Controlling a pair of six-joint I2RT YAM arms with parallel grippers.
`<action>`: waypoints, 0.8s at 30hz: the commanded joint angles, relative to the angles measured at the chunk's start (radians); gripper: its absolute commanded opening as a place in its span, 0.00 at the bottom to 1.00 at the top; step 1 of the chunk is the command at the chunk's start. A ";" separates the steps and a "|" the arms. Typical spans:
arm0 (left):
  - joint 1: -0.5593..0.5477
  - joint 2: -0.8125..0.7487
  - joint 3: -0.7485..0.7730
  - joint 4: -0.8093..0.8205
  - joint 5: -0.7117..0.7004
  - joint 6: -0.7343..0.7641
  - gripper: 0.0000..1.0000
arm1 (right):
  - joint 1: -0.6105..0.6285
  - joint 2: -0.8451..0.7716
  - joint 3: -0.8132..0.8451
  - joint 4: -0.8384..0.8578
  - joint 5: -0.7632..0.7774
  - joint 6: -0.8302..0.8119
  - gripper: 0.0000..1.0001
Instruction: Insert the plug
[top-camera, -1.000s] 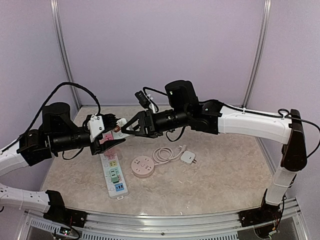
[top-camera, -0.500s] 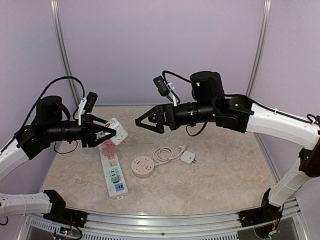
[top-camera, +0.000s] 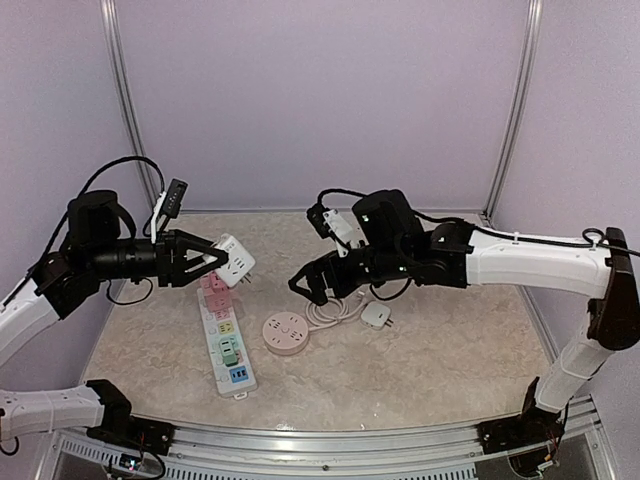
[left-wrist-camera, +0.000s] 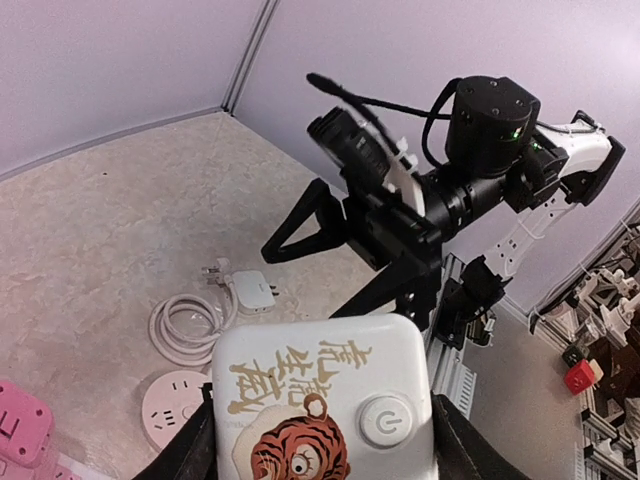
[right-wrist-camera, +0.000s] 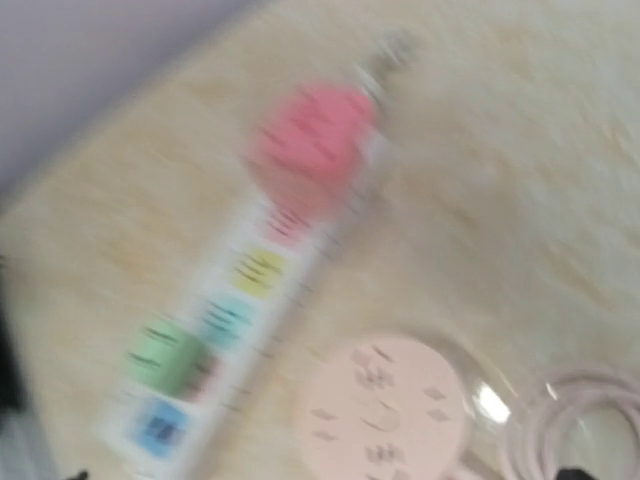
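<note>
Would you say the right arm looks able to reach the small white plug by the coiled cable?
Probably yes: the right pincer hangs open nearby, and the white plug lies uncovered on the table, with nothing between them.

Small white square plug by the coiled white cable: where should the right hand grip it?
Grip the small white square plug by its two opposite side edges, coming straight down from above. It lies flat on the table, so only the edges offer purchase; keep off the side where the metal prongs stick out.
</note>
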 joint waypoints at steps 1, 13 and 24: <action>0.021 -0.029 -0.012 -0.025 -0.095 0.094 0.00 | 0.010 0.179 0.018 -0.070 0.095 -0.024 1.00; 0.041 -0.102 -0.077 -0.081 -0.404 0.185 0.00 | 0.103 0.528 0.238 -0.180 0.211 -0.115 1.00; 0.040 -0.115 -0.095 -0.053 -0.387 0.164 0.00 | 0.104 0.658 0.353 -0.231 0.301 -0.101 1.00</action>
